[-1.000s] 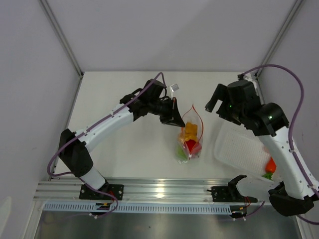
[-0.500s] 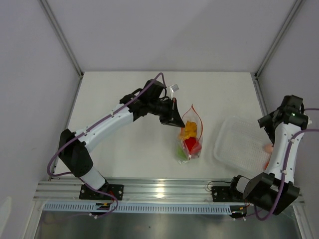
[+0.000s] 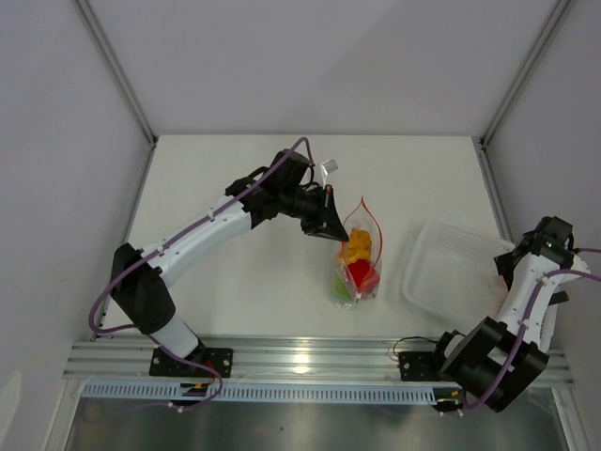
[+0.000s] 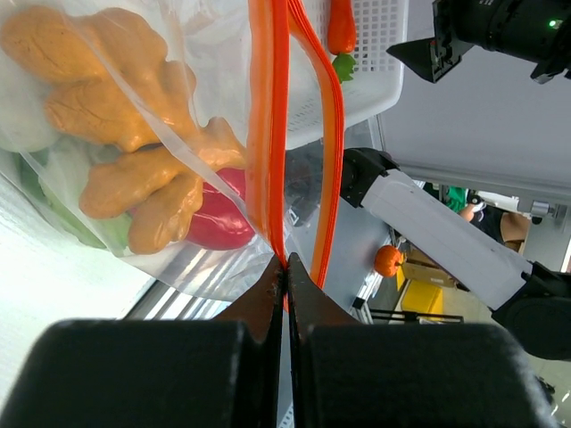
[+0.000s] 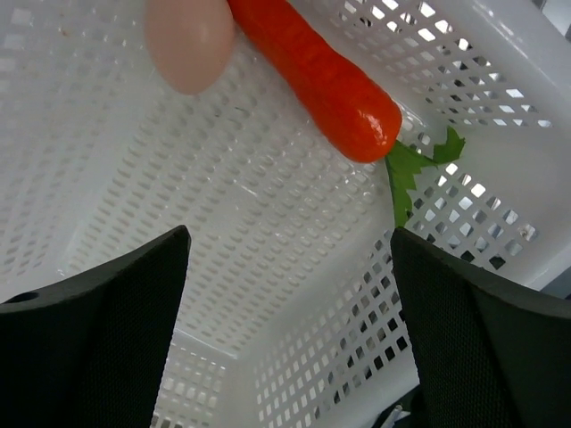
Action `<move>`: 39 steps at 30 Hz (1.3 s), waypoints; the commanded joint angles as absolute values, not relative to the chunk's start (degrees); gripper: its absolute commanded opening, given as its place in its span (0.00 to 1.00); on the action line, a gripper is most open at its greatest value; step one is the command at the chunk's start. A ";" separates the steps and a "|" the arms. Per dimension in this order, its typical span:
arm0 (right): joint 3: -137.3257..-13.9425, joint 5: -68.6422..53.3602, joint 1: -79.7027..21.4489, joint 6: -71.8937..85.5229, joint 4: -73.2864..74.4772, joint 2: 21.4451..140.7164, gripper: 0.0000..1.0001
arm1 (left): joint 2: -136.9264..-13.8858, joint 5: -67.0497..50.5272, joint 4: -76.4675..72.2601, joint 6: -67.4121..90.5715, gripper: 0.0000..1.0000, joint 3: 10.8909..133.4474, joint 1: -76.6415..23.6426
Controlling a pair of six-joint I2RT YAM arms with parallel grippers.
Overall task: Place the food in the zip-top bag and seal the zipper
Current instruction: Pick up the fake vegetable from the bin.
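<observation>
Black fingers of your left gripper are pressed together on the zipper, pinching the red-orange strip partway along one side. The zipper's two halves are apart between their ends, so the mouth of the zip-top bag stands open. The bag lies near the middle of the table, just to the right of your left gripper, with its bottom toward the arm bases.

Through the clear plastic you can see the orange-yellow lumpy piece highest up. The red pepper sits against it, and a green piece sits at the bottom corner of the bag.

Further right, apart from the bag, is the white perforated basket. Your right gripper hangs over its far right end with the jaws wide apart and nothing between them. Below that gripper, on the basket floor, the pink one lies touching an orange-red carrot-shaped piece. That piece's green leaves rest against the basket wall.
</observation>
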State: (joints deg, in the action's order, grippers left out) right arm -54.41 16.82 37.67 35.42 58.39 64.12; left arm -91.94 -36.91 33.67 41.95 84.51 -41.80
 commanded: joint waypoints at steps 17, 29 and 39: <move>-47.90 16.09 46.74 32.17 40.52 75.05 0.85 | -89.56 -41.75 30.94 41.49 0.01 84.11 -41.31; -46.23 13.89 48.87 32.96 37.53 82.79 0.82 | -91.23 -45.96 28.13 42.19 0.01 84.64 -40.08; -43.69 17.32 38.76 38.31 37.36 83.76 0.79 | -90.79 -47.90 25.76 42.54 0.01 82.44 -38.06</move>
